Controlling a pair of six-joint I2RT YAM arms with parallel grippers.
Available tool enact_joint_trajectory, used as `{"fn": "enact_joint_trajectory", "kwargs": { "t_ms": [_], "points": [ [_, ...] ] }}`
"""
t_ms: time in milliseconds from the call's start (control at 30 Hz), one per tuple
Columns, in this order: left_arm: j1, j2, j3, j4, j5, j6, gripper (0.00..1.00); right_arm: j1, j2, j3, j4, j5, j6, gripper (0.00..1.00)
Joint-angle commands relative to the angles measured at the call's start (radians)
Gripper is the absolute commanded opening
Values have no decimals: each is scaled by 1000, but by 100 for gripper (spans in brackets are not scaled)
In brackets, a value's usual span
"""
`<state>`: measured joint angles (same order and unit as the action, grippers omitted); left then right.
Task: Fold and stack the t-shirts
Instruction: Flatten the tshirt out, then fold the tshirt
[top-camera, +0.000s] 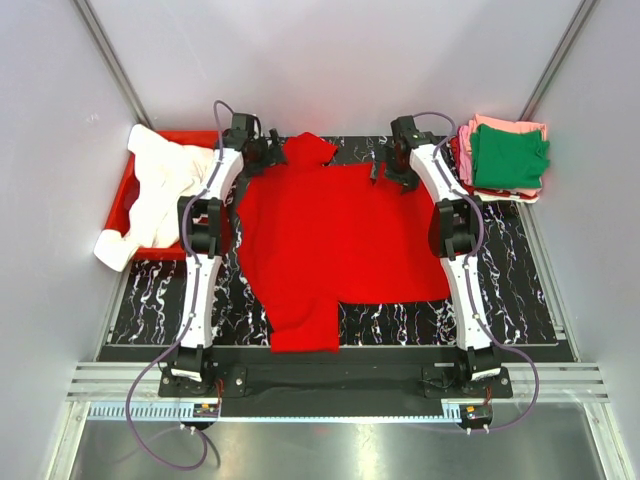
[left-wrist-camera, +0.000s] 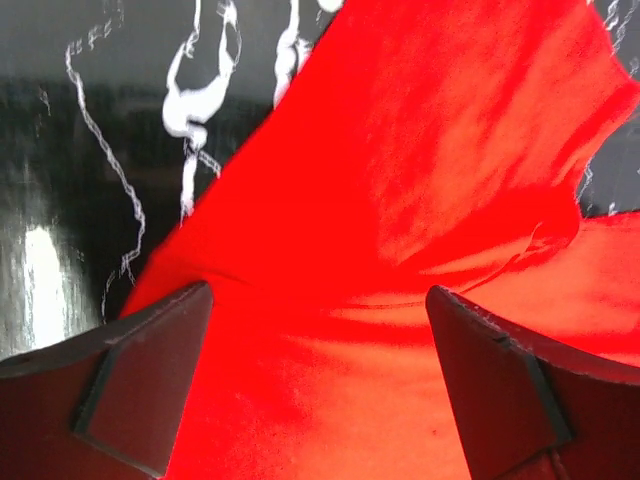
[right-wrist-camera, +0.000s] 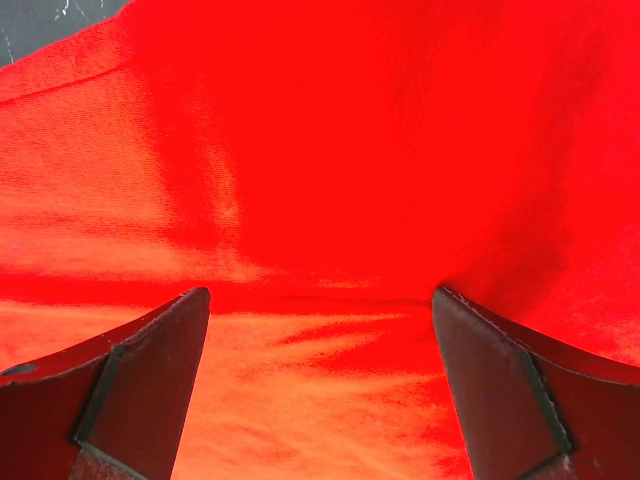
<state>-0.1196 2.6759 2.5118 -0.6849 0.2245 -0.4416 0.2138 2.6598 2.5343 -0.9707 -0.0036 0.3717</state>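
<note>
So the bright red cloth t-shirt (top-camera: 340, 235) is spread flat across the middle of the black, white-veined marble-look tabletop (top-camera: 520, 290), with one sleeve poking toward 6 o'clock. My left gripper (top-camera: 268, 152) is at its 11 o'clock corner and my right gripper (top-camera: 383, 168) is at 1 o'clock. Both have their fingers spread wide over the red cloth, pinching nothing. At 2 o'clock a folded green t-shirt (top-camera: 508, 155) tops a pink t-shirt (top-camera: 500, 125). A white t-shirt (top-camera: 165, 185) is draped over the rigid red plastic bin (top-camera: 190, 136) at 10.

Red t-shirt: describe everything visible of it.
The red t-shirt is plain, bright red soft cloth, spread mostly flat and sideways on the black marbled mat. One sleeve reaches the mat's near edge; the other, at the far edge, is rumpled. The left tool and right tool are open over its far edge.
</note>
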Motion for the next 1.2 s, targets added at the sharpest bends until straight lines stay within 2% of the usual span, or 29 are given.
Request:
{"fn": "enact_joint_trajectory", "kwargs": {
  "t_ms": [0,133,167,300,367,400,467,500,533,567,633,667,700,733,767,867,900,1000,1167],
  "points": [
    [-21,-4,45,133,45,23,99,-7,40,-11,-22,-35,53,100],
    [-52,-126,22,160,35,61,99,-10,-82,-87,30,-87,64,100],
    [-57,-205,6,150,26,64,99,-10,-115,-109,67,-102,61,100],
    [-64,-447,-195,99,-42,66,99,-8,-274,-172,98,-144,46,100],
    [-66,-589,-269,14,-63,69,99,-8,-381,-206,89,-141,44,100],
    [-66,-638,-315,-14,-82,64,99,-8,-426,-280,89,-136,42,100],
    [-68,-791,-511,-69,-56,60,97,-8,-578,-397,111,-113,42,100],
    [-72,-841,-578,-90,-31,52,96,-8,-634,-546,124,-95,47,100],
    [-78,-893,-738,-105,-21,55,95,-10,-755,-630,133,-41,67,100],
    [-100,-997,-814,-119,-19,55,94,-8,-815,-798,157,-15,85,100],
    [-124,-1108,-1068,-105,-36,40,93,-11,-1003,-967,193,35,146,100],
    [-153,-1213,-1155,-99,-45,28,93,-11,-1065,-1047,223,48,168,100],
    [-167,-1266,-1224,-96,-57,11,93,-11,-1188,-1197,236,80,208,100],
    [-182,-1316,-1290,-88,-54,-38,92,-13,-1245,-1268,245,109,232,100],
    [-216,-1420,-1430,-67,-53,-67,89,-14,-1303,-1336,244,144,263,100],
    [-274,-1632,-1656,-13,-73,-195,83,-48,-1515,-1605,256,203,367,100],
    [-284,-1674,-1700,-13,-67,-228,82,-59,-1602,-1649,268,176,403,100],
    [-344,-1798,-1821,-30,-109,-345,81,-97,-1696,-1747,279,154,443,100],
    [-495,-1984,-2030,-10,-152,-503,81,-132,-1704,-1763,239,162,443,99]
  ]
}}
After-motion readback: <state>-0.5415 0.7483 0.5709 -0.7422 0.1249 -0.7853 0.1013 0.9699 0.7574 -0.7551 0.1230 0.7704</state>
